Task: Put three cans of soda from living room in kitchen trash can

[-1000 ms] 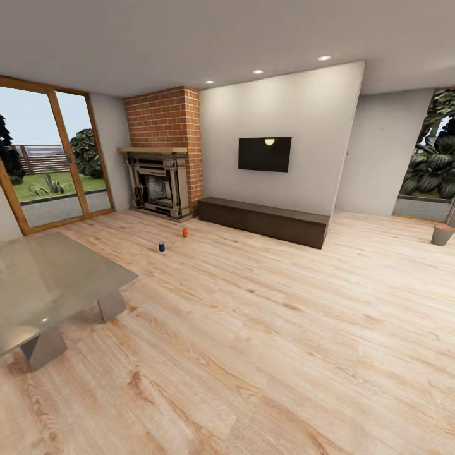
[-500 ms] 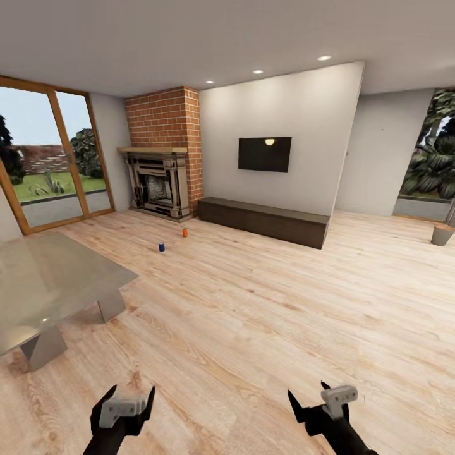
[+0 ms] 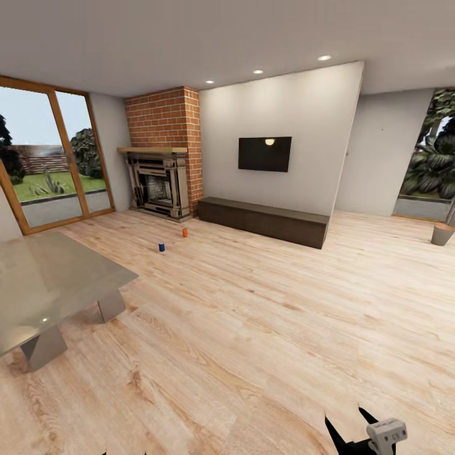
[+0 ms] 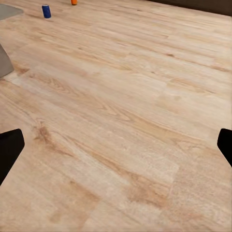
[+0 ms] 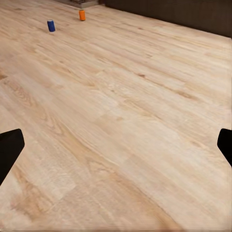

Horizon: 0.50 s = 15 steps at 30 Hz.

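Two soda cans stand upright on the wood floor in front of the brick fireplace: a blue can (image 3: 162,247) and, just behind it, an orange can (image 3: 184,232). The left wrist view shows the blue can (image 4: 46,10) and orange can (image 4: 74,2) far off, as does the right wrist view, with blue can (image 5: 50,25) and orange can (image 5: 82,15). The third can is out of view. A small grey tapered plant pot stands at the far right. My right gripper (image 3: 349,422) is open and empty. My left gripper (image 4: 116,147) is open over bare floor.
A glass table (image 3: 57,284) on stone legs stands at the near left. A long dark low cabinet (image 3: 265,220) runs under the wall TV (image 3: 265,153). Glass doors (image 3: 44,170) are at the left. Wide wood floor (image 3: 253,316) lies between me and the cans.
Both grippers rose into the head view half a second ago and have since sunk. The left one has dropped past the bottom edge; the right one is lower and further right.
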Tool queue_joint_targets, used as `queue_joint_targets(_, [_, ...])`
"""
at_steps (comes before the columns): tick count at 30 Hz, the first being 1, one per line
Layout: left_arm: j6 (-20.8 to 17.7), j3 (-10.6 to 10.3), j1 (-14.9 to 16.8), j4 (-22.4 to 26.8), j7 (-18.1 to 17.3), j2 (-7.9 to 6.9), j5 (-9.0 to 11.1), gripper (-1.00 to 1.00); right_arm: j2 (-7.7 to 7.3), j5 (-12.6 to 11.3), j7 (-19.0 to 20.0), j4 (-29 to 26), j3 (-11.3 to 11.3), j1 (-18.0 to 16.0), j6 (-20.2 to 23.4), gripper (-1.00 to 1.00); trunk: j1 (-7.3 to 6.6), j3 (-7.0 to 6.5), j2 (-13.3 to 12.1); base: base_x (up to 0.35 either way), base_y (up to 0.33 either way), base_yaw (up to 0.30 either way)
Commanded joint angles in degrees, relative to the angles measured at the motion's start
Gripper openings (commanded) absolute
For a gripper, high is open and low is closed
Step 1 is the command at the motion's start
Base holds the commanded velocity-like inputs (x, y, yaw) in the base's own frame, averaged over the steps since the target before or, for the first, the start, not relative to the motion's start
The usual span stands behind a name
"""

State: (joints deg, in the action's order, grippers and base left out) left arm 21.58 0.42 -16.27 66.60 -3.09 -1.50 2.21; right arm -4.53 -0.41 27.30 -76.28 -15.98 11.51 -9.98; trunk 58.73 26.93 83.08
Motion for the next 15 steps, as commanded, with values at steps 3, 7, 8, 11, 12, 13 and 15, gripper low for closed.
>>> queue_joint_targets(3, [0.2,0.0,0.0,-0.5,0.0,0.0,0.0,1.0,0.02,0.1,0.2,0.6,0.0,0.0,-0.2,1.0,0.0,0.0,0.0,0.0,0.0,0.0])
queue_joint_targets(7, [0.6,0.0,0.1,-1.7,0.1,0.0,0.0,1.0,0.05,0.5,0.4,1.4,0.2,0.0,-0.4,1.0,0.0,0.0,0.0,0.0,0.0,0.0])
queue_joint_targets(8, [0.6,0.0,0.1,-1.7,0.1,0.0,-0.1,1.0,0.05,0.5,0.4,1.4,0.2,0.0,-0.4,1.0,0.0,0.0,0.0,0.0,0.0,0.0])
queue_joint_targets(11, [0.5,0.0,0.1,-1.9,0.2,0.0,-0.1,1.0,0.05,0.4,0.4,1.6,0.3,0.0,-0.4,1.0,0.0,0.0,0.0,0.0,0.0,0.0])
queue_joint_targets(12, [0.5,0.0,0.1,-2.0,0.2,0.0,-0.1,1.0,0.05,0.4,0.4,1.7,0.3,0.0,-0.4,1.0,0.0,0.0,0.0,0.0,0.0,0.0])
queue_joint_targets(13, [0.6,0.0,0.2,-3.0,0.2,0.0,0.0,1.0,0.06,0.4,0.4,2.3,0.3,0.0,-0.5,1.0,0.0,0.0,0.0,0.0,0.0,0.0])
queue_joint_targets(15, [0.6,-0.1,0.2,-3.3,0.3,0.0,0.0,1.0,0.07,0.4,0.4,2.6,0.3,0.0,-0.5,1.0,0.0,0.0,0.0,0.011,0.0,0.0])
